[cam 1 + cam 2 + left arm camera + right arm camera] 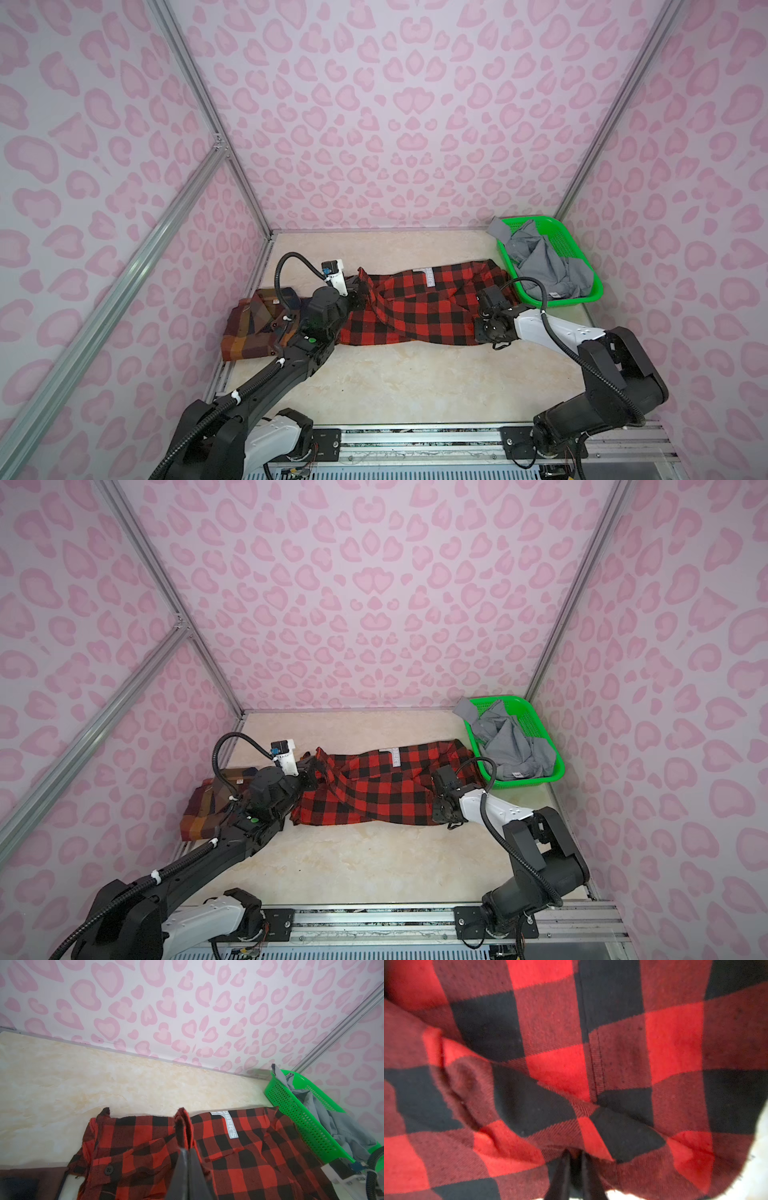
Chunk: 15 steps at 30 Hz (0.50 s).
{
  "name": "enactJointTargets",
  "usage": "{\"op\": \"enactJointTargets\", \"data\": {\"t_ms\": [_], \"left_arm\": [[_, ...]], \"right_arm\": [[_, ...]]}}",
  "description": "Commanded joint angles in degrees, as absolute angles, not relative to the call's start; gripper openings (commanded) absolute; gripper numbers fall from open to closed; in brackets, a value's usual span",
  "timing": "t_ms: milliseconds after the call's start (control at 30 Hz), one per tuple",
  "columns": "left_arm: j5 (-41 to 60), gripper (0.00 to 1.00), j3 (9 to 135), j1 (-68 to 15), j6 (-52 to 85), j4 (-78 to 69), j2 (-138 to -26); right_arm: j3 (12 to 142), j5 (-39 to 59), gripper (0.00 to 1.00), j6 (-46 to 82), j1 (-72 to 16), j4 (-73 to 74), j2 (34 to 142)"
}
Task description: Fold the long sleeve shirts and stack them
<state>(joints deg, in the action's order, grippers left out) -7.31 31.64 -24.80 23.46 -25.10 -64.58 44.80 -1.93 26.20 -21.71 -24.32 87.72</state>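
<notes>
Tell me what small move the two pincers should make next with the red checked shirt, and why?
Probably lift both ends slightly and pull apart: the left pincer and right pincer are each shut on the red checked shirt, which lies wrinkled.

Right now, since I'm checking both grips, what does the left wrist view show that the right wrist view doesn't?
Only left wrist: the left gripper shut on a raised fold, the grey lettered label, the green perforated plastic basket holding the plain grey collared shirt. Only right wrist: the right gripper shut on cloth near a stitched seam. Both: the red-and-black buffalo check flannel shirt.
</notes>
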Motion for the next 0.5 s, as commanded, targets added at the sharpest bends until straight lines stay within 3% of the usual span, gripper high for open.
{"op": "enactJointTargets", "data": {"t_ms": [0,467], "left_arm": [[-7.4,0.04,29.8,-24.6,23.8,-30.0,-64.1],[-9.8,0.04,24.0,-24.3,24.9,-35.0,-64.7]], "right_arm": [[46.0,-3.1,0.03,26.3,-21.0,-24.3,87.5],[54.0,-3.4,0.00,24.1,-16.9,-29.8,87.0]]}}
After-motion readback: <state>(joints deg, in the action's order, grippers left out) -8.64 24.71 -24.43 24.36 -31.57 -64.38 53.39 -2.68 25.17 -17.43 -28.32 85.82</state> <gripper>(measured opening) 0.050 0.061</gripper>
